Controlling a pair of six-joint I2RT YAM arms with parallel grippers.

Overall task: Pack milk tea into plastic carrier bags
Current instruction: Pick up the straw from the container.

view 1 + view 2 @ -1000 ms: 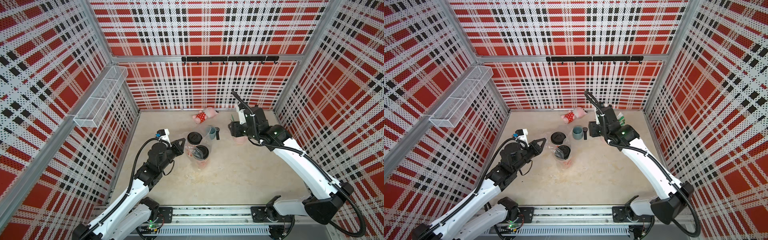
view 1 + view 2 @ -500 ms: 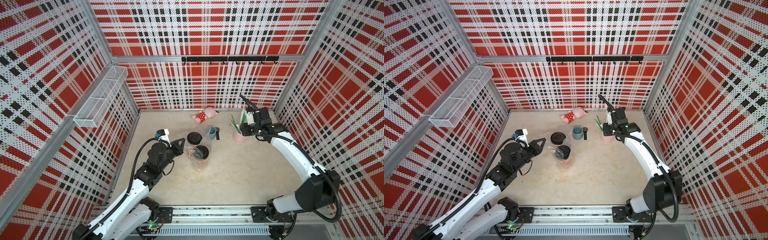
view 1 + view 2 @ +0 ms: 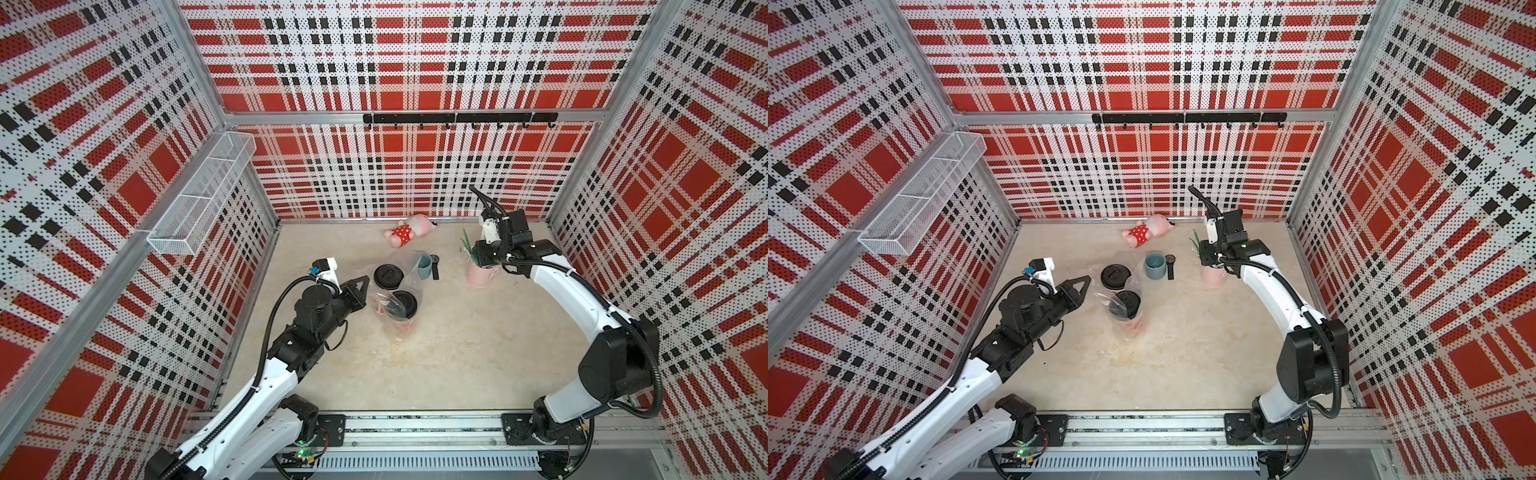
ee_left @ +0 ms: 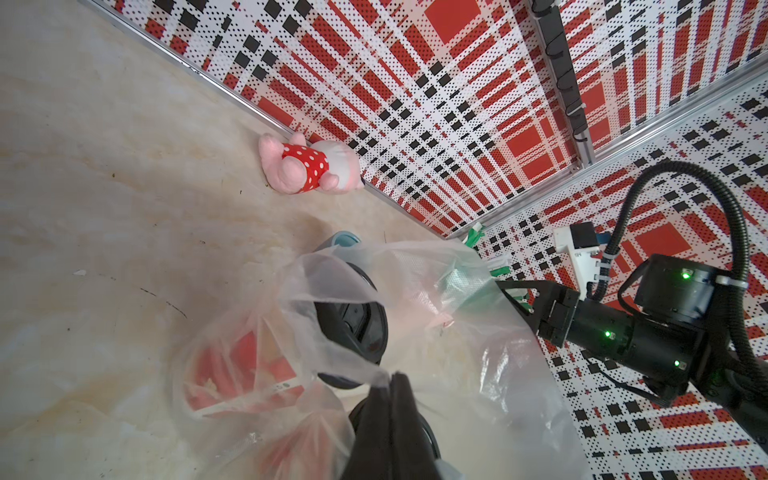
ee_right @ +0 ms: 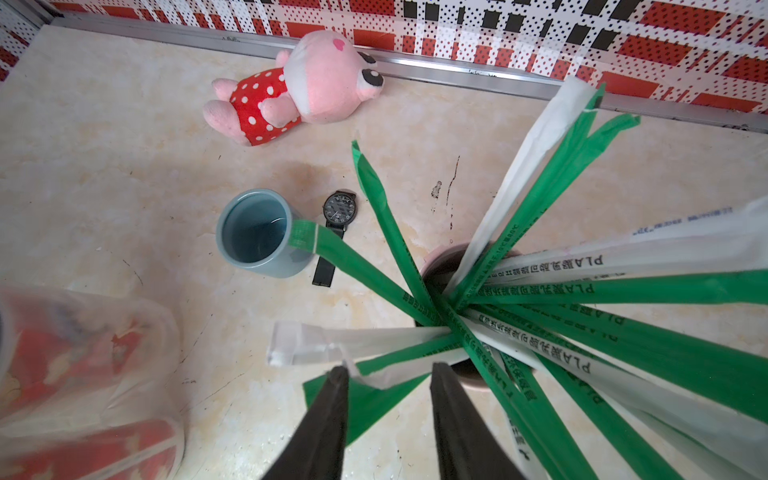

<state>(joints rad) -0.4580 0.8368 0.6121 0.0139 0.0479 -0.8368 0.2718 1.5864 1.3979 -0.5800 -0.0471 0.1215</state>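
Holding: left jaws together, clamped on a fold of the bag (image 4: 332,286) rim, left of the grey cup (image 3: 424,266)
Right jaws: apart, with the wrapper of one of the straws (image 5: 582,291) lying in the gap; whether they touch it I cannot tell
Pink cup (image 3: 478,276): holds the straws, upright, well right of the grey cup
Front cup (image 3: 405,305): upright, lid on, inside the bag, left of the grey cup and nearer the robot
Back cup (image 3: 388,275): upright, lid on, just left of the grey cup; its red side shows through film in the left wrist view, but its lid looks bare in both top views, so I cannot tell if it is fully bagged
Step, as I judge it: picking a straw for the bag while the left jaws hold the mouth up
Risk, straw: the straws fan out and cross, so closing here may pinch two wrappers, or only a flat paper tip that slips or tears
Risk, pink cup: it looks light, and a straw dragged sideways could tip it toward the grey cup and the watch (image 5: 338,212)
Risk, bag: the film is thin, and a tug could pull it from the clamp or tear it, letting the mouth slump over the lids
Risk, cups: both are tall and narrow, and film drawn tight could topple either against the grey cup
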